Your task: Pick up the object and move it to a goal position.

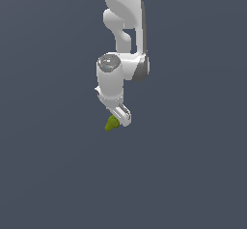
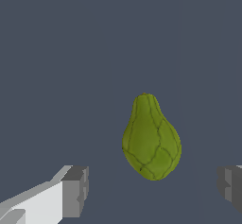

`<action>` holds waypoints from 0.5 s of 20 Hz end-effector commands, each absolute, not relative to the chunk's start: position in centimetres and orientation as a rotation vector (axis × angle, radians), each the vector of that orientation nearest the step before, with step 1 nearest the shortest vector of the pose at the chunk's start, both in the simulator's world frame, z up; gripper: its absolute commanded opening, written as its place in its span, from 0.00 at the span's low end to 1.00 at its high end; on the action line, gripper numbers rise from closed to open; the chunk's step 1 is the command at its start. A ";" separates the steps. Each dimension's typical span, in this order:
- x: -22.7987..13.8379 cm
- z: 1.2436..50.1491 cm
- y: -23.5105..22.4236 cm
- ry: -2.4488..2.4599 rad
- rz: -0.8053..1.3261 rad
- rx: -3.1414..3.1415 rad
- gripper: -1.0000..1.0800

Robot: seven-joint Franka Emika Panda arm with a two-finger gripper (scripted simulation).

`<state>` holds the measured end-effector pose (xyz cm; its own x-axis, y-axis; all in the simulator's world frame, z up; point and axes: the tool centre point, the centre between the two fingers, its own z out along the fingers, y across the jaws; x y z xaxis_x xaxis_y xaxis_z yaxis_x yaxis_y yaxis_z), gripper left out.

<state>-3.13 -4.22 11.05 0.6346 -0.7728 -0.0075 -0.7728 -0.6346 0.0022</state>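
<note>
While the arm hangs down over it, the object lies on the flat grey ground, an olive-green lump with a cracked, lumpy skin, fat at one end and tapering to a blunt tip at the other. From the exterior view it shows as a small green wedge poking out just beside the gripper, on that view's left of the white fingers. Seen from the wrist, the gripper stands spread wide, its two grey pads well apart, touching nothing. Whether the lump's fat end sits between them or just short of them I cannot tell.
</note>
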 end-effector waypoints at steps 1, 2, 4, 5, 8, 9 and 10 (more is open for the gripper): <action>-3.3 10.6 -4.6 1.454 0.010 -2.783 0.96; -3.4 10.4 -4.8 1.493 0.009 -2.762 0.96; -3.5 10.1 -5.0 1.565 0.008 -2.723 0.96; -3.6 10.0 -5.1 1.597 0.007 -2.704 0.96; -3.8 9.6 -5.5 1.679 0.005 -2.655 0.96; -3.8 9.5 -5.6 1.701 0.004 -2.640 0.96; -3.9 9.5 -5.6 1.722 0.003 -2.627 0.96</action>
